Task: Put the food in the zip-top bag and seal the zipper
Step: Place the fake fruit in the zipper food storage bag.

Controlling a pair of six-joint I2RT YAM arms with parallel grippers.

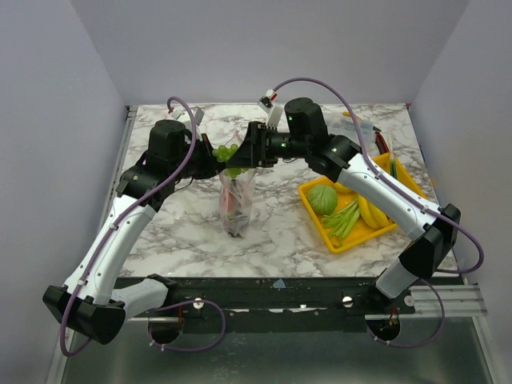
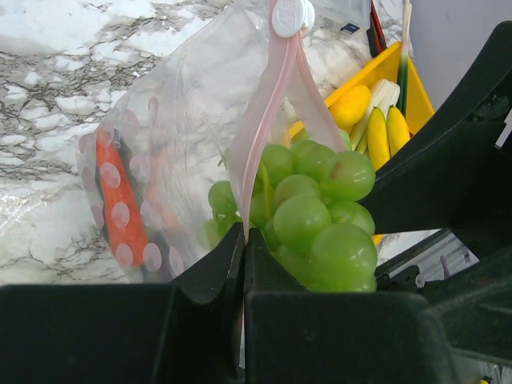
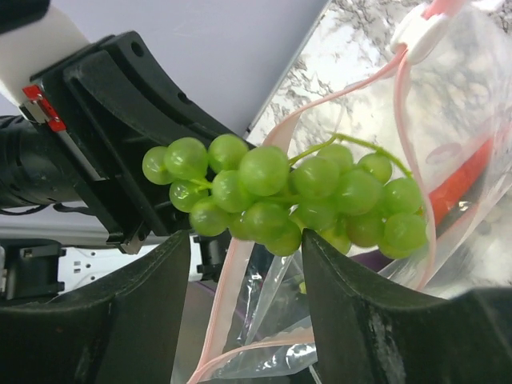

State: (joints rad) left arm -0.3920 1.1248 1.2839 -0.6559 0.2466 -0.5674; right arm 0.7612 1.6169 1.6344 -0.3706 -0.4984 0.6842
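Note:
The zip-top bag (image 1: 237, 204) stands upright on the marble table, a red piece of food (image 2: 120, 200) inside it. My left gripper (image 2: 243, 234) is shut on the pink zipper (image 2: 268, 120) and holds the mouth up. A bunch of green grapes (image 3: 280, 196) lies across the open mouth, partly inside the bag. My right gripper (image 3: 246, 237) is open, its fingertips on either side just below the bunch, not pressing it. From above, the grapes (image 1: 226, 152) sit between the left gripper (image 1: 213, 160) and the right gripper (image 1: 246, 150).
A yellow tray (image 1: 334, 240) at the right holds a round green food (image 1: 323, 198), yellow bananas (image 1: 373, 213) and green stalks (image 1: 344, 221). The white zipper slider (image 2: 290, 16) sits at the far end of the zipper. Walls close in the table's sides.

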